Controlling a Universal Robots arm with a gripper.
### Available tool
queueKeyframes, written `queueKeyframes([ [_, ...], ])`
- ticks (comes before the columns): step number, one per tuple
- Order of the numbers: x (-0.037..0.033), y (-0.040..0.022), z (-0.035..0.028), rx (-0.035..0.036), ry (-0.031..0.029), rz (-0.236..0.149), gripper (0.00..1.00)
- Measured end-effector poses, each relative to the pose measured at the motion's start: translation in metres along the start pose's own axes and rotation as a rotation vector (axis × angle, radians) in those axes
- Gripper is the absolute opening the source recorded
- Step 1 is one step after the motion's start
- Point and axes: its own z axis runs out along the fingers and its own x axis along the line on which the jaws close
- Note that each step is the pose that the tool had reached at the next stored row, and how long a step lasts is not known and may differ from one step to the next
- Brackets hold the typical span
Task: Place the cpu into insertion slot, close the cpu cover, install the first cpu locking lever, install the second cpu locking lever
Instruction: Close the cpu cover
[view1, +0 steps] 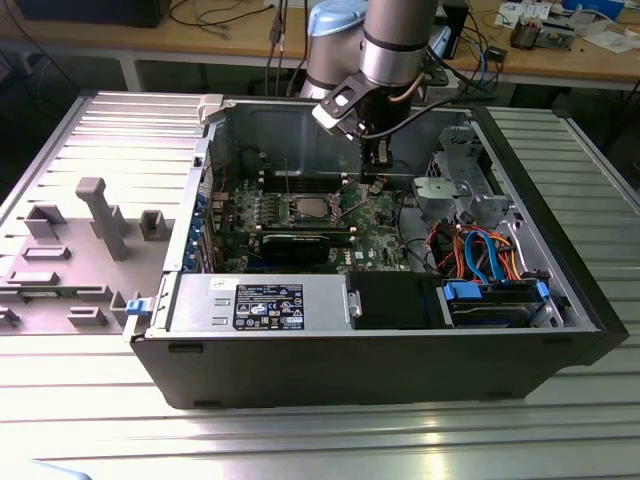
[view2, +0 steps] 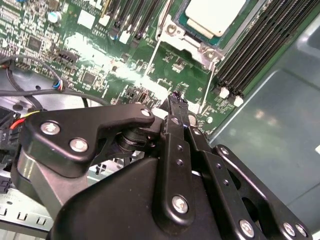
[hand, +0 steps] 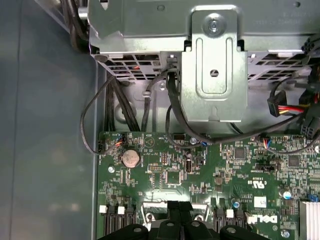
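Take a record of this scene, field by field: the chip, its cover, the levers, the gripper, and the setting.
cpu: on the motherboard, silver top showing
cpu cover: appears to be down, framing the cpu
locking levers: thin metal rods beside the socket; cannot tell whether they are latched
gripper: shut, low over the motherboard beside the socket, apart from the cpu
setting: open computer case lying on a ribbed metal table
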Motion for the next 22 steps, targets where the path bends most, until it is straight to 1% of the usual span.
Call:
queueKeyframes([
  [4, -0.0002, 0.0087, 0.0024, 0.0001, 0.0002, -0.005, 0.11],
  [6, -0.0005, 0.0169, 0.0048, 0.0003, 0.0001, -0.007, 0.11],
  [7, -0.0006, 0.0185, 0.0058, 0.0002, 0.0002, -0.007, 0.11],
  [10, -0.0007, 0.0196, 0.0084, 0.0002, 0.0001, -0.008, 0.11],
  [15, -0.0010, 0.0198, 0.0160, 0.0005, 0.0002, -0.008, 0.11],
  [17, -0.0011, 0.0197, 0.0165, 0.0006, 0.0004, -0.008, 0.11],
  [22, -0.0010, 0.0167, 0.0168, 0.0007, 0.0007, -0.009, 0.11],
])
